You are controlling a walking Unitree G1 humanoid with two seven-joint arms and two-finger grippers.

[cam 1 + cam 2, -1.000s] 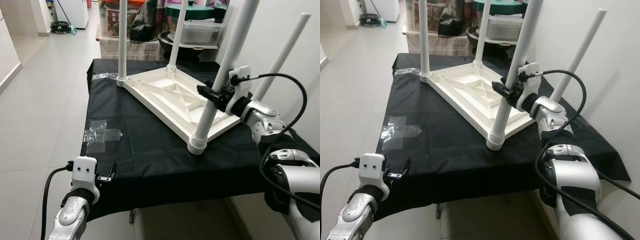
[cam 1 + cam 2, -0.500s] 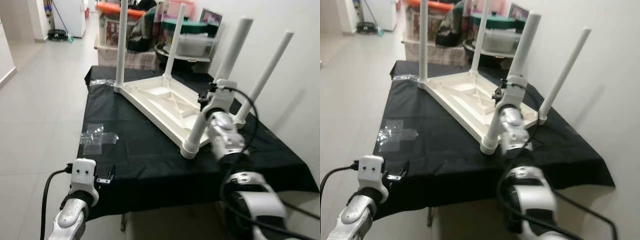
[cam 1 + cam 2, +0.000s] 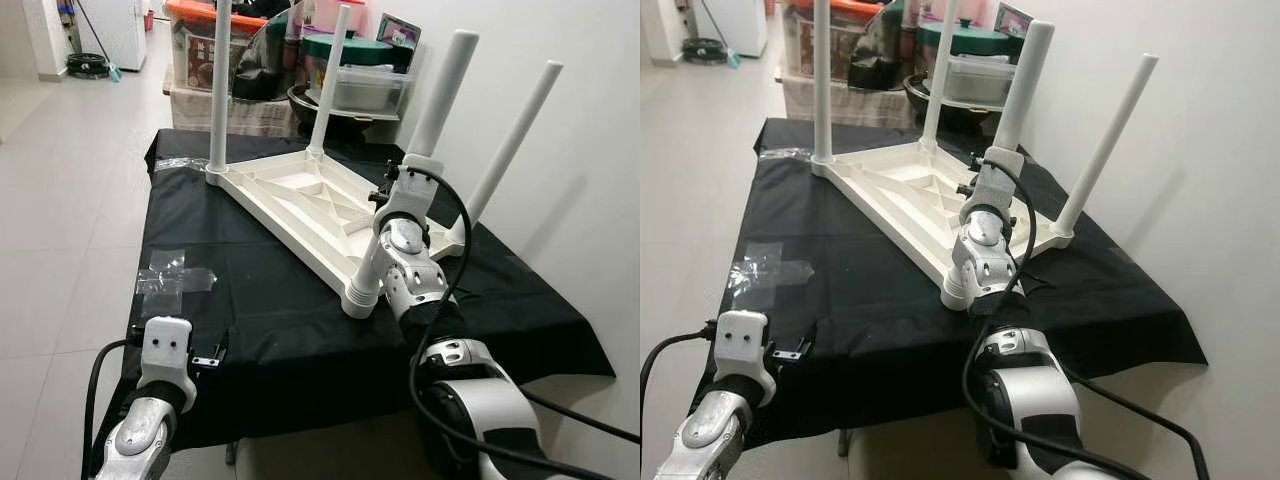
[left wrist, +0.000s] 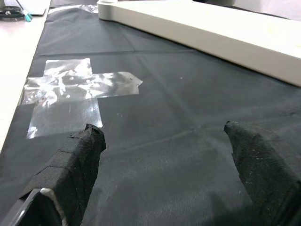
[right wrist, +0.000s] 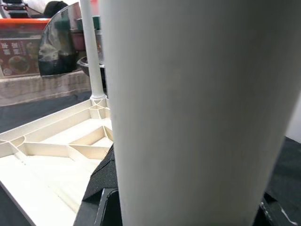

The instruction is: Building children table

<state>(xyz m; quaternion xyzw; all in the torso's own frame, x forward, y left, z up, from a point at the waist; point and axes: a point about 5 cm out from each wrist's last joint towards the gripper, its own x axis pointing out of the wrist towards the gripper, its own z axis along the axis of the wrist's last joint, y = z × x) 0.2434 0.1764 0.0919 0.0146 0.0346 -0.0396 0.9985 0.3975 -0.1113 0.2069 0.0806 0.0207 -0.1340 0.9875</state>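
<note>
Right claw (image 3: 388, 192) now around nearest leg (image 3: 412, 160)

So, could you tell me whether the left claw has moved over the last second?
No. The left claw hangs at the near edge of the black cloth, just below the clear tape patch, as before; only the camera shifted.

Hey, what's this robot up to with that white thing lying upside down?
It is putting together a small white children's table, which lies upside down on a black cloth with four legs pointing up. The right gripper is closed around the near leg, the one closest to the robot, partway up its length. The left gripper hovers open and empty, low over the cloth's near edge, close to a patch of clear tape. Storage boxes sit behind the work surface.
</note>
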